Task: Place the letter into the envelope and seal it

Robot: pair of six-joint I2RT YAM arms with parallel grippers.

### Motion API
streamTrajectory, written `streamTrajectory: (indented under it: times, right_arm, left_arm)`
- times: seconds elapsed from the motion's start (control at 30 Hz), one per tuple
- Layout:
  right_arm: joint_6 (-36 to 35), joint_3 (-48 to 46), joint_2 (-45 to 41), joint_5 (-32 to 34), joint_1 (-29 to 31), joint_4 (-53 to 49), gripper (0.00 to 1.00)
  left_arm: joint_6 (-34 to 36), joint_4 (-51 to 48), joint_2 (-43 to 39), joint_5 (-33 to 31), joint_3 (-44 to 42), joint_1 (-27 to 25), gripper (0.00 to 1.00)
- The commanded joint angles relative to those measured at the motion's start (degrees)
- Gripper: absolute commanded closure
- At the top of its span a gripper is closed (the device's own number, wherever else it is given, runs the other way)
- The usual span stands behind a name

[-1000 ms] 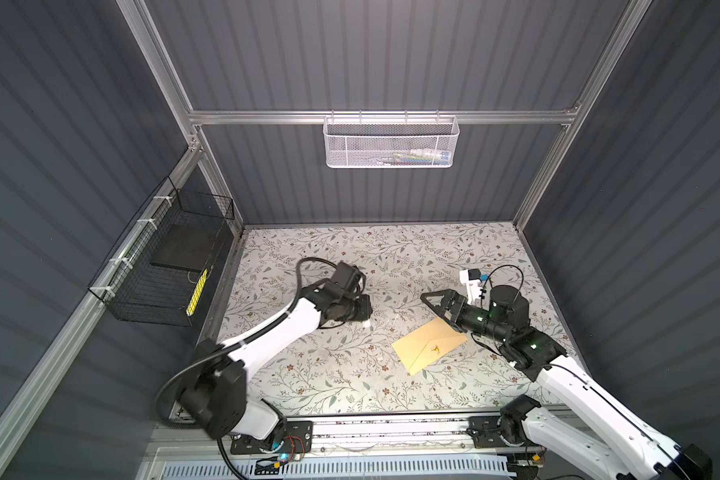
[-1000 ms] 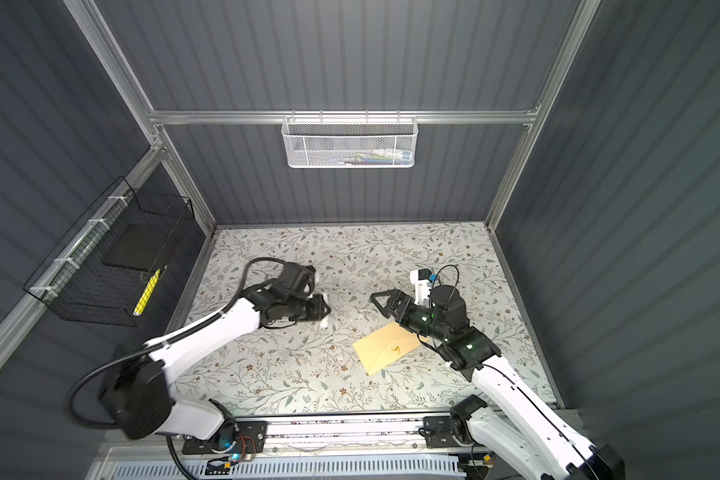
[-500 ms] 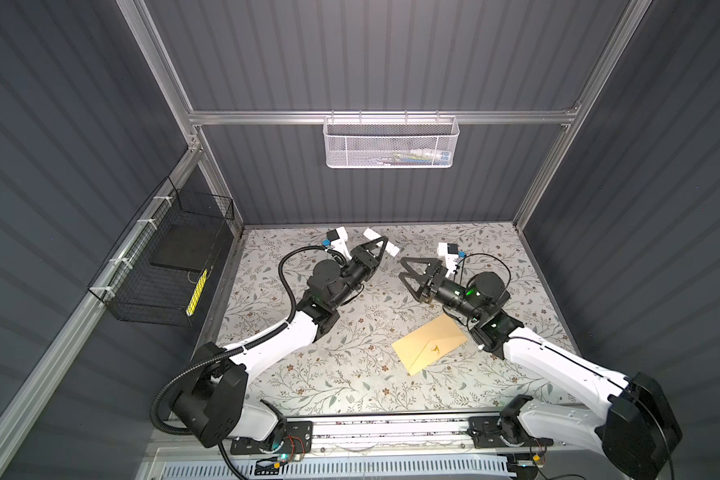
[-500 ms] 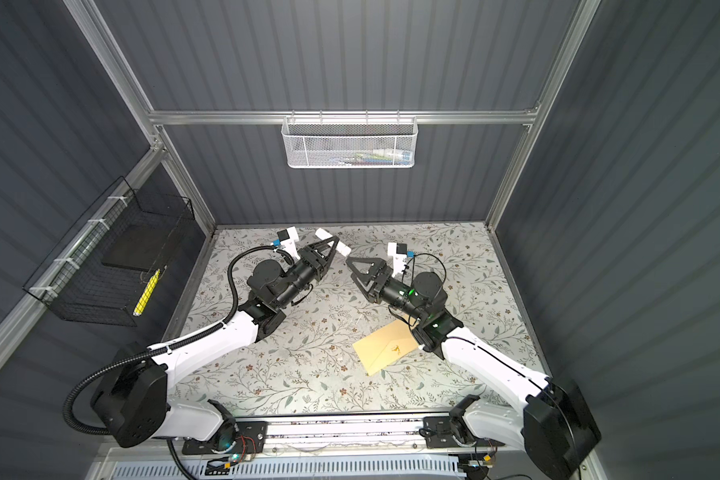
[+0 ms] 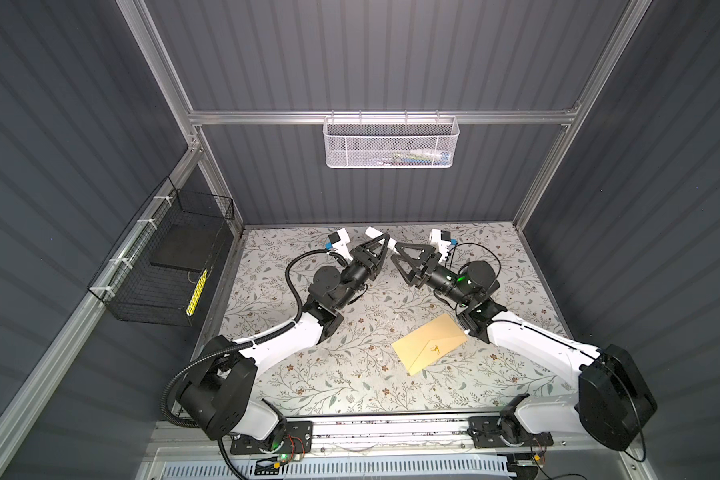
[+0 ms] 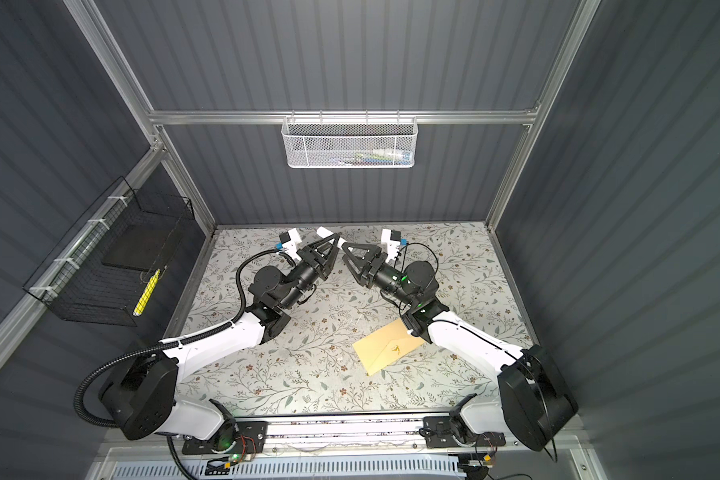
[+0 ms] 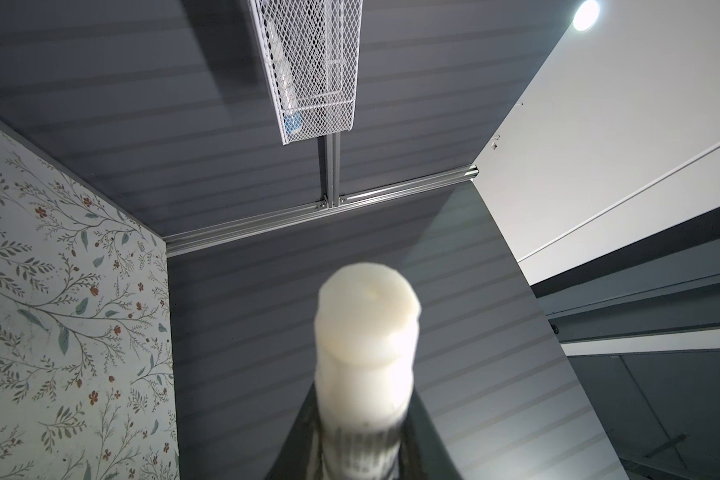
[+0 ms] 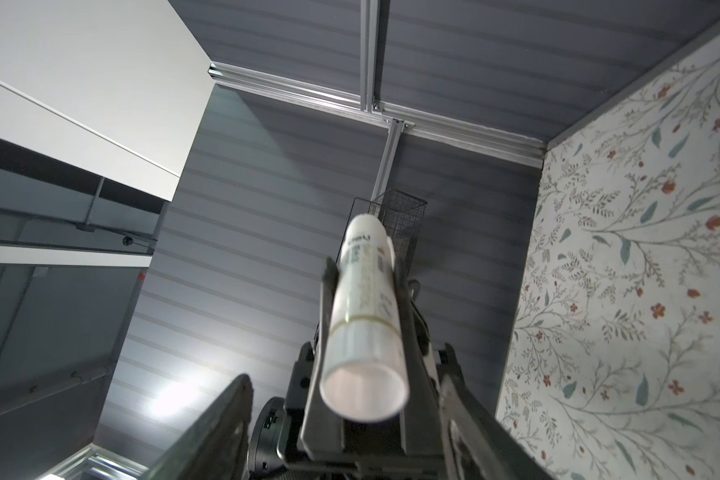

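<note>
The tan envelope (image 5: 429, 344) (image 6: 387, 347) lies flat on the table at front right, its pointed flap and gold mark facing up. No gripper touches it. The letter is out of view. My left gripper (image 5: 381, 240) (image 6: 333, 238) (image 7: 364, 415) is raised toward the back centre, shut on a white tube (image 5: 371, 231) (image 6: 321, 231) (image 7: 366, 332) (image 8: 364, 316) that sticks out past its fingertips. Facing it tip to tip, my right gripper (image 5: 395, 253) (image 6: 345, 250) (image 8: 346, 365) is open. Its fingers (image 8: 221, 428) stand on either side of the tube with gaps.
A white mesh basket (image 5: 391, 143) hangs on the back wall above both grippers. A black wire basket (image 5: 171, 266) holding a dark slab and a yellow item is fixed to the left wall. The floral table cover (image 5: 350, 382) spreads around the envelope.
Both arms lifted off the table and swung to the back centre, so the grippers now meet tip to tip. The right jaws have narrowed somewhat. The envelope has stayed put.
</note>
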Motion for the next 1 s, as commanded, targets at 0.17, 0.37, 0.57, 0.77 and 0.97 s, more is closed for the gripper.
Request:
streamTrajectory:
  times: [0.17, 0.37, 0.57, 0.77, 0.97]
  right_arm:
    - [1.58, 1.17, 1.14, -1.10, -0.77, 3.51, 0.50]
    - [1.37, 0.27, 0.04, -1.09, -1.39, 2.95, 0.55]
    - [1.23, -1.63, -1.33, -1.00, -1.79, 2.65, 0.60]
    - [0.34, -2.04, -2.39, -1.16, -2.10, 1.10, 0.70]
    - [0.32, -1.29, -1.28, -2.55, -2.12, 1.23, 0.81]
  left_arm:
    - [-0.19, 2.55, -0.91, -1.12, -2.19, -0.22, 1.00]
    - [0.17, 2.08, -1.24, -1.55, -2.88, -0.22, 1.00]
    - [0.65, 1.86, -1.52, -1.83, -3.11, -0.17, 1.00]
    - [1.13, 1.31, -1.68, -1.45, -2.85, -0.22, 1.00]
    - [1.82, 0.52, -1.26, -0.30, -2.37, -0.23, 1.00]
